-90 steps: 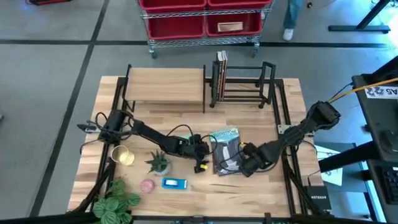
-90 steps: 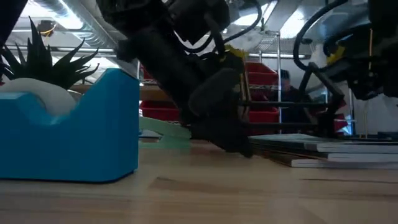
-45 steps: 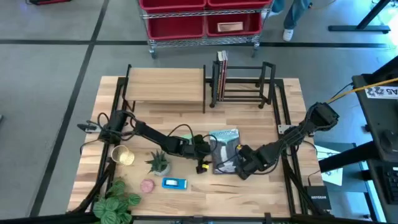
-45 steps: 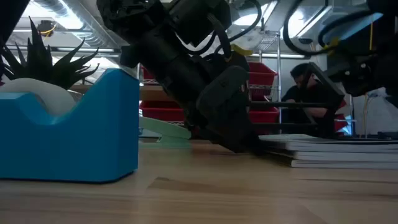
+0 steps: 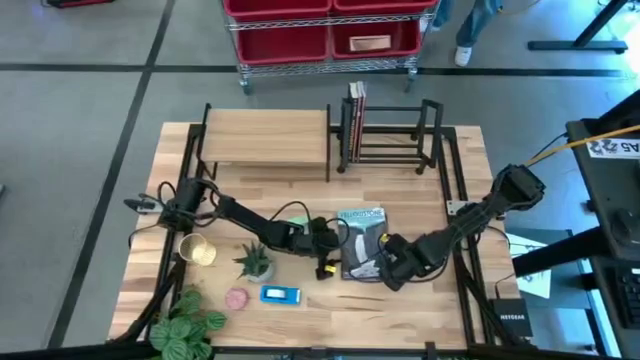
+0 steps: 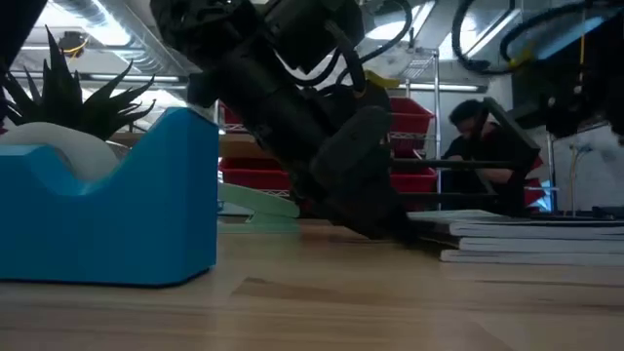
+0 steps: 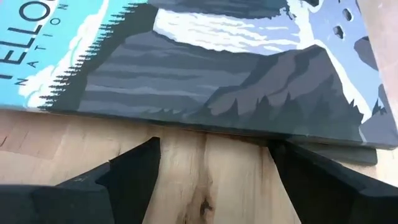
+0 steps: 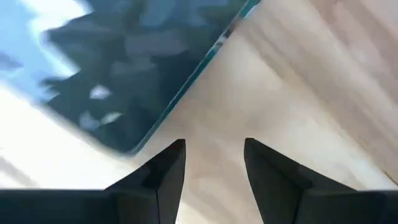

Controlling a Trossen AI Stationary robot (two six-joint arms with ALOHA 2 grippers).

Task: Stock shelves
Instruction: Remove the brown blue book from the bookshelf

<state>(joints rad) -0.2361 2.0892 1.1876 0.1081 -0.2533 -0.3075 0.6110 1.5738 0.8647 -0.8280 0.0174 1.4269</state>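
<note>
Both pincers at the book stack
Left pincer (image 5: 333, 243), spread wide, stays put; right pincer (image 5: 383, 268), narrowly open, has slid closer along the books (image 5: 362, 240).

Both pincers low, fingers parted: left pincer (image 5: 333, 242), right pincer (image 5: 378, 266).

On the table (image 5: 400, 190), the two-tier shelf (image 5: 266, 138) stands at the far edge, with the book rack (image 5: 388, 134) just to its right, books (image 5: 356, 105) upright at the rack's left end. Nearer the middle lies a stack of books (image 5: 360, 243), between the left gripper (image 5: 333, 247) and the right gripper (image 5: 383, 268). Left of them stand a small plant (image 5: 255, 261) and a cup (image 5: 198, 250); a tape dispenser (image 5: 281, 295) lies nearer the front edge
</note>
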